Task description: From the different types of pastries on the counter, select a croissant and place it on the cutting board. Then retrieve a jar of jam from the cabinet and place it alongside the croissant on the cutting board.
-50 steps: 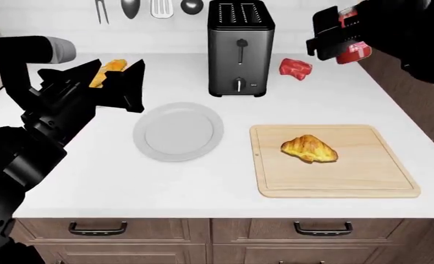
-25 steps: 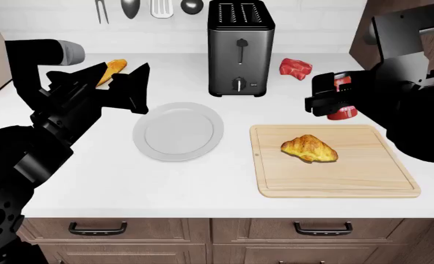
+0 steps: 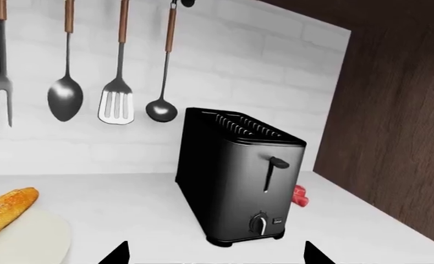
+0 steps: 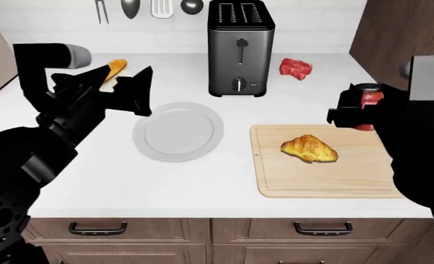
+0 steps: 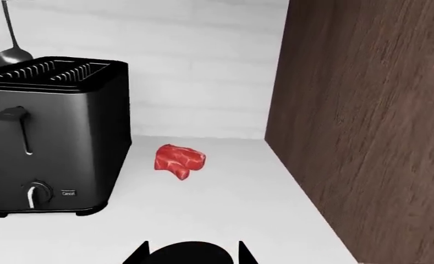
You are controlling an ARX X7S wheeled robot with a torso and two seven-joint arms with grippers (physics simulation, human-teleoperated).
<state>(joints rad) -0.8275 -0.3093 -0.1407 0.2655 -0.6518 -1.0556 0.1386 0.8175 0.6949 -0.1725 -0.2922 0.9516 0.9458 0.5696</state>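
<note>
Descending from high by the cabinet, the right claw (image 4: 351, 113) carried the red jam jar (image 4: 366, 108), clamped tight, to the cutting board's (image 4: 334, 181) far edge. The croissant (image 4: 309, 148) already lay there, so only placing the jar remained. The left claw (image 4: 121, 82) hung apart, empty.

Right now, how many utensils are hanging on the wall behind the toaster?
4, in one row on the wall above the counter, seen in the left wrist view: a fork, a spoon, a slotted spatula, and a ladle nearest the toaster. More could hang outside the frame.
</note>
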